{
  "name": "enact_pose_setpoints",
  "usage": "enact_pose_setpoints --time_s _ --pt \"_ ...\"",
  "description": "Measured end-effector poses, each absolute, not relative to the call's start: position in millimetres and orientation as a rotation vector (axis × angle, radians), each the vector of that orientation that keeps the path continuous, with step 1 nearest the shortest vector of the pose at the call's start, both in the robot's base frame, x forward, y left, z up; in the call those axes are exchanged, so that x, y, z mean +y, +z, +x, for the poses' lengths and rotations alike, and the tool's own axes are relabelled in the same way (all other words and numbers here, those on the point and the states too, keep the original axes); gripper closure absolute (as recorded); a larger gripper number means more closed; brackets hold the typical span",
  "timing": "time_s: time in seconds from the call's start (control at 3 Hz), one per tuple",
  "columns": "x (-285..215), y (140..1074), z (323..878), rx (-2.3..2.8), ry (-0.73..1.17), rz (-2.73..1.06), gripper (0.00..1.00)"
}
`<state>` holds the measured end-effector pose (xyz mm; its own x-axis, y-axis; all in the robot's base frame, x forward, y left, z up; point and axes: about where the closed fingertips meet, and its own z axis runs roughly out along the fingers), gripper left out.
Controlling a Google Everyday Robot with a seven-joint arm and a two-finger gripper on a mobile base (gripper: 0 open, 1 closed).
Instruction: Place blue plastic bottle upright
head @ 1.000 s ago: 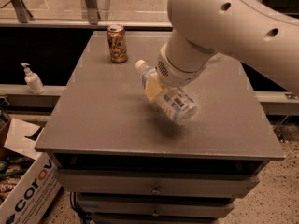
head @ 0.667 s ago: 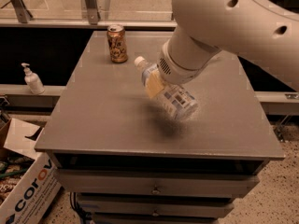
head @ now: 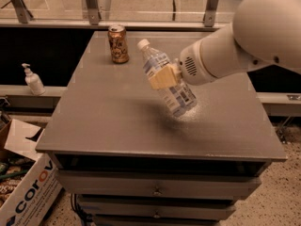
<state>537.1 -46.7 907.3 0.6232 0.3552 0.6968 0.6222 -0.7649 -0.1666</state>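
The blue plastic bottle point(head: 165, 77) is clear with a white cap and a pale blue-and-white label. It leans at a slant over the middle of the grey table point(head: 108, 112), cap up and to the left, base low near the tabletop. My gripper point(head: 164, 77) is shut on the bottle's middle; one tan finger point(head: 162, 78) shows in front of the label. The white arm comes in from the right.
A brown drink can point(head: 118, 44) stands upright at the table's back left. A white pump dispenser point(head: 33, 80) stands on a ledge to the left. A cardboard box point(head: 26, 192) sits on the floor at the lower left. Drawers run under the tabletop.
The bottle has swung more upright in my grip, its cap now higher and its base down near the tabletop. The arm has drawn back to the right.
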Motion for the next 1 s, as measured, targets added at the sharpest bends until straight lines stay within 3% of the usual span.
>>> enact_pose_setpoints --time_s 1.0 --pt "-34 949 552 -0.659 -1.271 -1.918 1.0"
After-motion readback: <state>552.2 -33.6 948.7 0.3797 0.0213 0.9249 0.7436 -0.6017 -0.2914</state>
